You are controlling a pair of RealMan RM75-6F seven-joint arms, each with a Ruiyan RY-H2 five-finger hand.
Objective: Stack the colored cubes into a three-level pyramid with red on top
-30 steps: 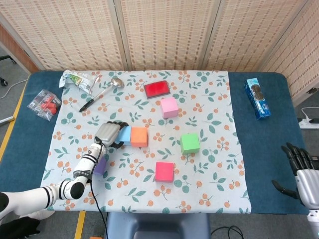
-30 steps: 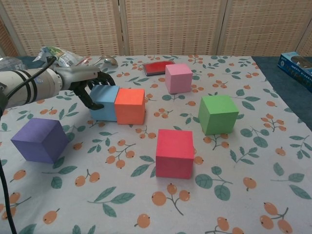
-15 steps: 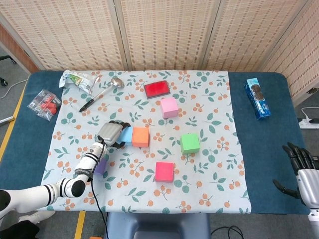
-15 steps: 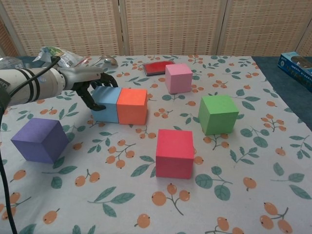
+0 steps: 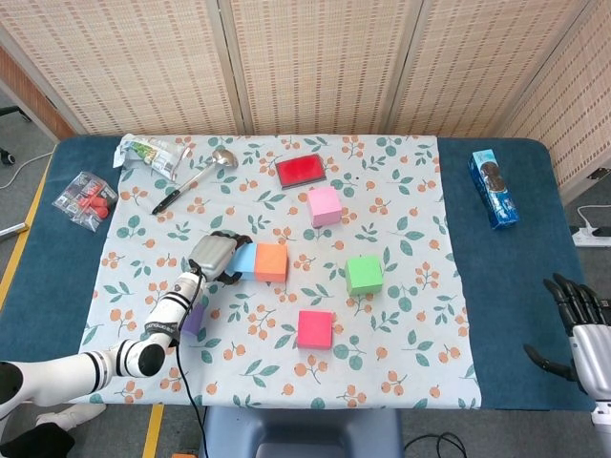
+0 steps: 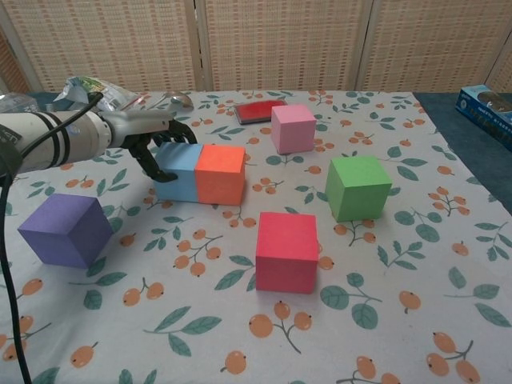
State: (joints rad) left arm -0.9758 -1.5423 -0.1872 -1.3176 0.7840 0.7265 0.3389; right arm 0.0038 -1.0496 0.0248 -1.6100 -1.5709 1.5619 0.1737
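Shifted slightly toward 3 o'clock since a second ago: blue cube (image 6: 178, 171) and orange cube (image 6: 221, 174), pushed along together, faces touching, near mid-cloth. Left hand (image 6: 157, 136) pressed against the blue cube's 9 o'clock side, dark fingers (image 6: 162, 172) curled down over its top and front edge, forearm reaching in from 8 o'clock, low over the floral tablecloth (image 5: 401, 315). Purple cube (image 6: 66, 229) beside that forearm, partly hidden under it in the head view. Right hand (image 5: 580, 331) off at the 4 o'clock corner, held over the blue table edge, fingers spread, holding nothing. Green cube (image 5: 364, 274) at 3 o'clock of the orange one, well apart; pink cube (image 5: 325, 205) toward 12; red cube (image 5: 315, 329) at 6.
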